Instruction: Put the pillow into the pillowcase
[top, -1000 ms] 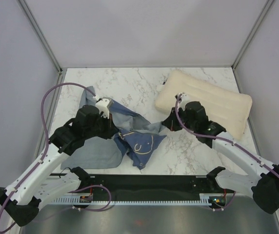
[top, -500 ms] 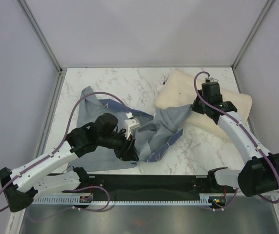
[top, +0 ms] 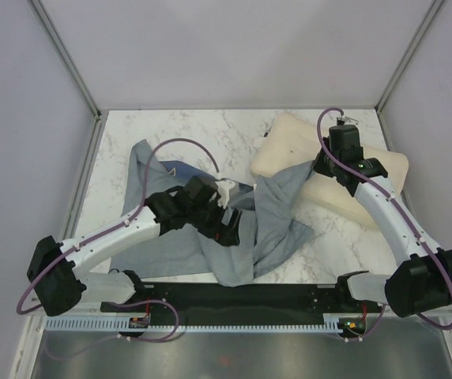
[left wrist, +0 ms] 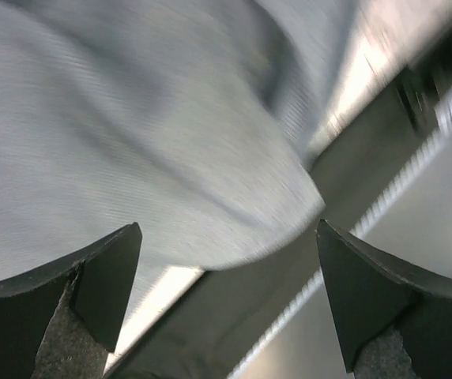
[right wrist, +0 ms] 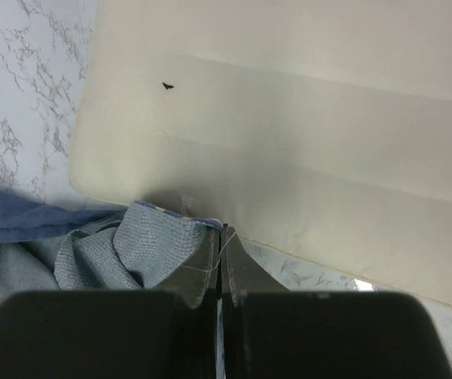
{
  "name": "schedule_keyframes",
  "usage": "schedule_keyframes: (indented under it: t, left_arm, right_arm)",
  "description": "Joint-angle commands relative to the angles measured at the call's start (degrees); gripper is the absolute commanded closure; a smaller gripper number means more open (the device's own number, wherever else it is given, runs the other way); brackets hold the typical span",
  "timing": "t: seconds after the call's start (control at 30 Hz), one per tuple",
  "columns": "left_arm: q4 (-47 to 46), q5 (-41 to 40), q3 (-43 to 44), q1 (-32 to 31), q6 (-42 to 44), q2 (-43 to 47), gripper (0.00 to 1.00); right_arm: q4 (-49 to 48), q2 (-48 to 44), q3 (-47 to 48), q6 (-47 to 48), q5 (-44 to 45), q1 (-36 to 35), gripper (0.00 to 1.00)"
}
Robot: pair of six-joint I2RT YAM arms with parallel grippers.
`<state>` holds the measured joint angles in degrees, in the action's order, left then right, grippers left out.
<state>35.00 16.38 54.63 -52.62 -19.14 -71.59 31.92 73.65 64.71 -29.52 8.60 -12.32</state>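
The cream pillow (top: pixel 289 142) lies at the back right of the table, its quilted channels plain in the right wrist view (right wrist: pixel 305 142). The pillowcase (top: pixel 273 213) is crumpled across the middle, pale grey-blue inner side up, and one corner reaches the pillow's near edge. My right gripper (top: pixel 319 169) is shut on that hem (right wrist: pixel 151 241), its jaws (right wrist: pixel 222 254) pressed together just in front of the pillow. Over the cloth near the table's front, my left gripper (top: pixel 232 230) stands open. In its wrist view the left gripper (left wrist: pixel 226 272) holds nothing, with grey cloth (left wrist: pixel 131 134) beyond the tips.
The marble table (top: pixel 202 134) is walled by grey panels on three sides. A black rail (top: pixel 234 296) with the arm bases runs along the near edge and shows past the cloth (left wrist: pixel 234 316) in the left wrist view.
My right arm carried the pillowcase hem from the middle to the pillow's near edge. The left gripper moved right and toward the front, opened and let go of the cloth.
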Motion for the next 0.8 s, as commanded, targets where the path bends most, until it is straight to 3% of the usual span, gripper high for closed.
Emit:
schedule_keyframes:
  t: [0.0,0.13,0.33,0.37,0.4,0.6,0.77]
  left_arm:
    - [-1.68,-9.0,2.59,9.71,-7.4,1.89,0.0]
    - [-3.1,-12.6,4.16,19.72,-9.43,-0.38,0.0]
    - [-3.1,-12.6,4.17,25.28,-9.43,-6.53,0.0]
    - [-14.24,-21.39,3.91,25.72,-19.87,-8.54,0.04]
    - [-15.83,-21.65,3.47,26.34,-21.45,-9.43,0.05]
    - [-25.15,-20.86,2.49,30.47,-25.77,-16.46,0.13]
    - [-25.86,-21.48,5.92,33.81,-25.78,-23.14,0.15]
  right_arm:
    - [-0.46,-3.16,1.74,1.57,2.56,0.45,1.0]
    - [-0.54,-4.74,0.51,1.83,0.11,0.36,1.0]
    - [-0.98,-5.53,-0.55,2.01,-4.38,0.45,1.0]
    - [-1.07,-5.71,-0.55,1.92,-4.64,0.45,1.0]
    - [-0.99,-5.88,-0.55,1.92,-4.91,0.45,1.0]
    - [-1.51,-7.11,-0.72,1.74,-5.87,0.45,1.0]
    - [-2.13,-7.47,-1.07,1.39,-7.45,0.36,1.0]
